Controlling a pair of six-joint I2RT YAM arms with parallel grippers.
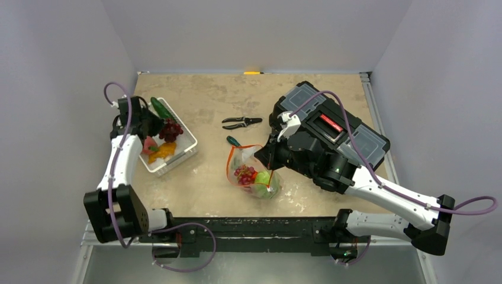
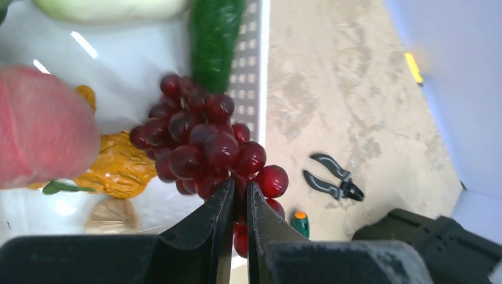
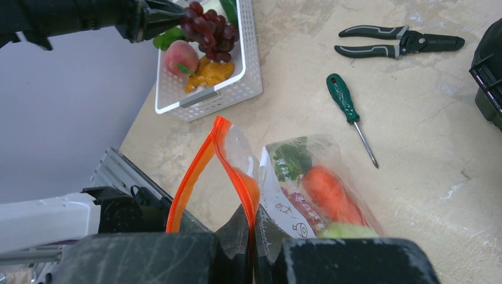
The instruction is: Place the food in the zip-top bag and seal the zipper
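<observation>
The left gripper (image 2: 238, 188) has its jaws drawn almost together, clamped on the stem end of the dark red grape bunch (image 2: 201, 142). The bunch hangs over the white slotted basket (image 2: 251, 71); whether it is touching the basket floor cannot be told. Beside it in the basket lie the pink-red peach (image 2: 41, 127), a lumpy orange-yellow piece (image 2: 121, 165) and the green cucumber (image 2: 214, 41), which leans along the perforated wall.

The right gripper (image 3: 253, 216) has its jaws pressed together on the zipper (image 3: 192, 177) — the orange-red strip rises from between the fingers in a tall loop, so the mouth of the zip-top bag (image 3: 240, 142) stands open. The bag's body lies on the table (image 1: 207, 189) just beyond the fingers, between the basket and a black toolbox (image 1: 337, 127). Inside it show the orange carrot (image 3: 328, 189) with its green leaves and a pale green piece, partly hidden by the gripper.

Farther out on the table lie a green-handled screwdriver (image 3: 346, 103), near the bag, and the black-handled pliers (image 3: 399, 42) — well apart from both grippers.
</observation>
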